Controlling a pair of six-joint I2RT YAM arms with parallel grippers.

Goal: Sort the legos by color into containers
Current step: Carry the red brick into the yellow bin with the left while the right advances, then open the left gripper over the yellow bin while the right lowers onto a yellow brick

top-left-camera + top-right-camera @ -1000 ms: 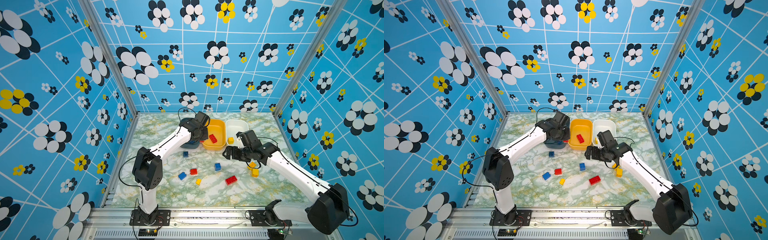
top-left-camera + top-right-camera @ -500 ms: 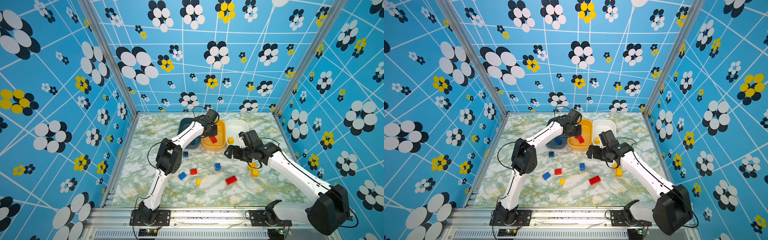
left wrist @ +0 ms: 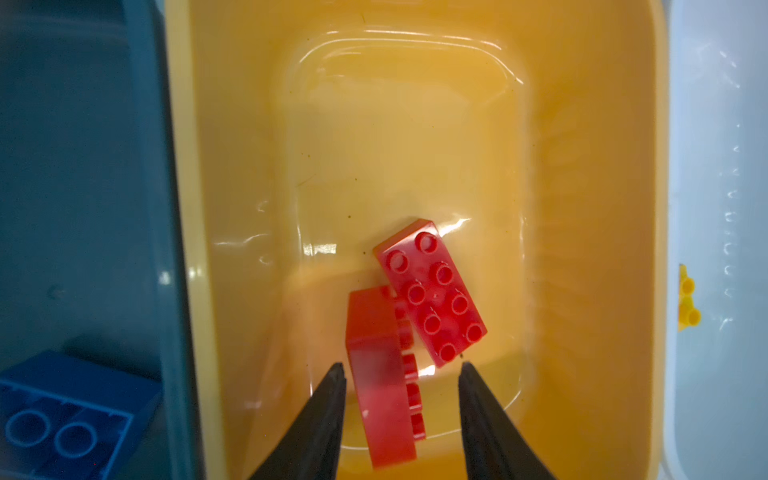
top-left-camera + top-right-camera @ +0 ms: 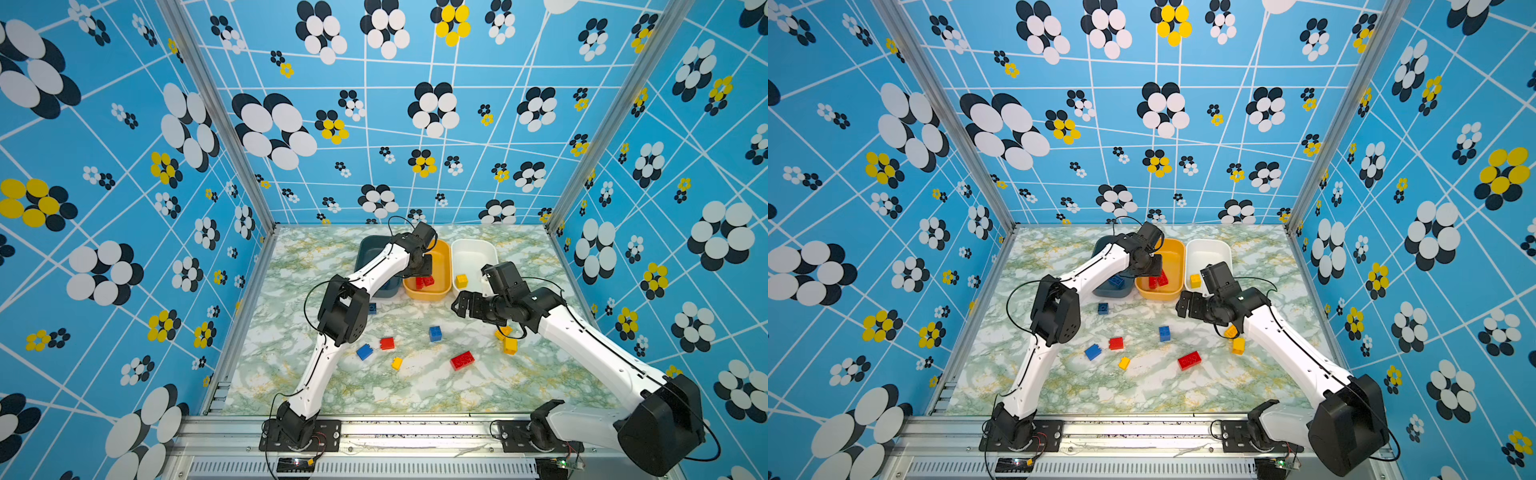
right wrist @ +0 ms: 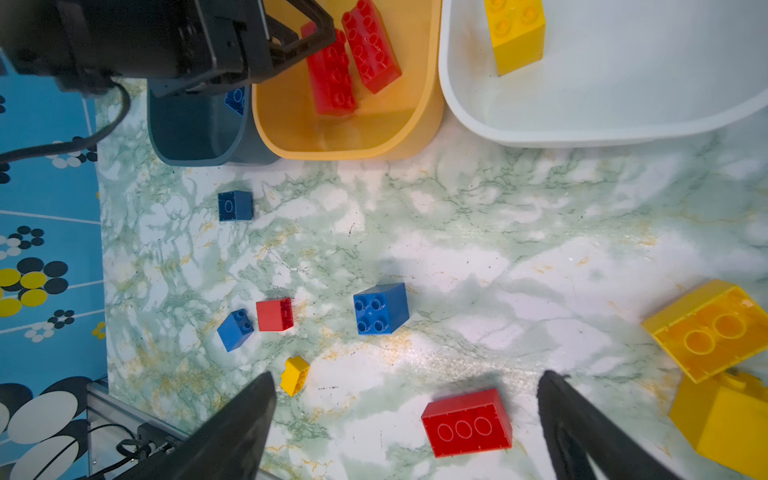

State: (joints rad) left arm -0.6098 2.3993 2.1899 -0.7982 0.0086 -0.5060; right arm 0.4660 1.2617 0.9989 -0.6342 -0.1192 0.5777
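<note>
My left gripper (image 3: 402, 365) hangs open over the orange-yellow tub (image 4: 428, 296). A red lego (image 3: 378, 374) lies on its side between the jaws, clear of both fingers. A second red lego (image 3: 432, 291) lies flat beside it. The teal tub (image 4: 370, 249) holds a blue lego (image 3: 62, 415), and the white tub (image 4: 473, 249) holds a yellow one (image 5: 515, 33). My right gripper (image 5: 407, 376) hovers open above the table in front of the white tub, with a loose red lego (image 5: 465, 422) on the table below it.
Loose on the marble table (image 4: 415, 390) are a blue cube (image 5: 380, 307), a small red (image 5: 274, 313), a small blue (image 5: 235, 328), a small yellow (image 5: 295, 374) and a dark blue brick (image 5: 235, 205). Two yellow bricks (image 5: 706, 328) lie under my right forearm. Patterned walls enclose the table.
My left gripper swung from the teal tub's edge to above the orange-yellow tub and opened, letting go of a red lego that now lies in it. The right arm hardly moved.
</note>
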